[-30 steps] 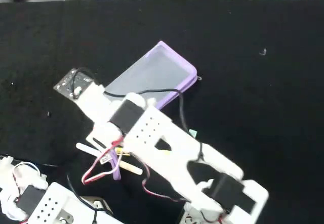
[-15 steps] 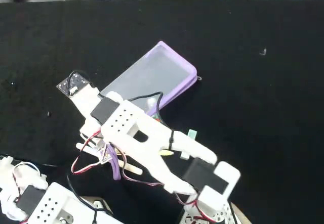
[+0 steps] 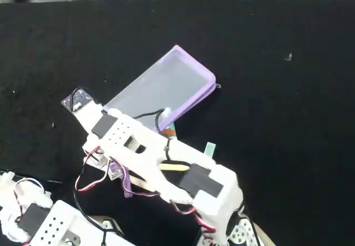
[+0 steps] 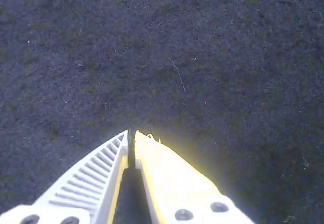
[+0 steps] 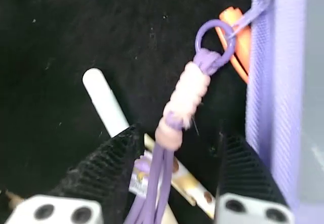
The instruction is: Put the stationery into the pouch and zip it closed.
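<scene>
- On the black bench (image 3: 288, 124), near its middle: the pouch (image 3: 166, 82), flat and slantwise in the high view, clear face up with purple edging. Zipped or unzipped, cannot tell.
- Across the pouch's nearer end: the right arm (image 3: 166, 162), stretched from the near edge of the bench and covering that end.
- Low over the bench, just beside the pouch's purple edge: the right gripper (image 5: 177, 138), open, its black-padded fingers (image 5: 109, 168) spread wide and clamped on nothing.
- Hooked to the pouch's edge by a purple ring: the tassel (image 5: 190, 90), with a pale wrapped knot and purple cords trailing between the spread fingers. Touching a finger or not, cannot tell.
- Against the same edge, partly behind the ring: an orange item (image 5: 235, 42), too little of it in sight to name more closely.
- On the bench outside the pouch: a white stick (image 5: 104, 100), with one end passing under a finger.
- Beneath the cords, between the fingers: a tan stick (image 5: 177, 181), also on the bench.
- Just beside the right arm in the high view, outside the pouch: a small green piece (image 3: 209, 147).
- Over the black bench, well apart from the pouch: the left gripper (image 4: 130, 135), closed, tips together with nothing between them.
- At the near left corner in the high view: the left arm (image 3: 44, 224).
</scene>
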Controlling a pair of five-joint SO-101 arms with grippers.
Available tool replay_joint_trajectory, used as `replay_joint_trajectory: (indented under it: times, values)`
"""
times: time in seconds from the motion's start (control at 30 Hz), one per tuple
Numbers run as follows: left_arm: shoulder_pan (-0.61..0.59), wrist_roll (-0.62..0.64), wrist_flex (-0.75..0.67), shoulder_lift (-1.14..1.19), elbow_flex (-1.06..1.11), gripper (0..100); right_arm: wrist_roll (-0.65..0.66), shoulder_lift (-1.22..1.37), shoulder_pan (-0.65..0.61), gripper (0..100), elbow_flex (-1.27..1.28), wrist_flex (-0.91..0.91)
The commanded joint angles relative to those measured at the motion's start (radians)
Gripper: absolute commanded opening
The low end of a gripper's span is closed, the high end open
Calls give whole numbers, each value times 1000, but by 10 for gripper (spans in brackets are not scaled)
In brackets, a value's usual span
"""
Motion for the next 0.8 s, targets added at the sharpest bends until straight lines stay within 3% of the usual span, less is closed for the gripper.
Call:
replay_joint_trajectory:
  times: [0.0, 0.23, 0.4, 0.67, 0.77]
  values:
    - [-8, -6, -14, 0, 22, 30, -8, 27, 3, 230, -53, -72]
    - [-8, -6, 21, 0, 22, 30, -8, 143, 84, 230, -120, -120]
    - [-8, -6, 21, 0, 22, 30, -8, 236, 109, 227, -254, -2]
    - [-8, -6, 25, 0, 22, 30, 0, 340, 181, 13, -433, 127]
    - [-8, -6, 25, 0, 22, 30, 2, 343, 212, 14, -464, 163]
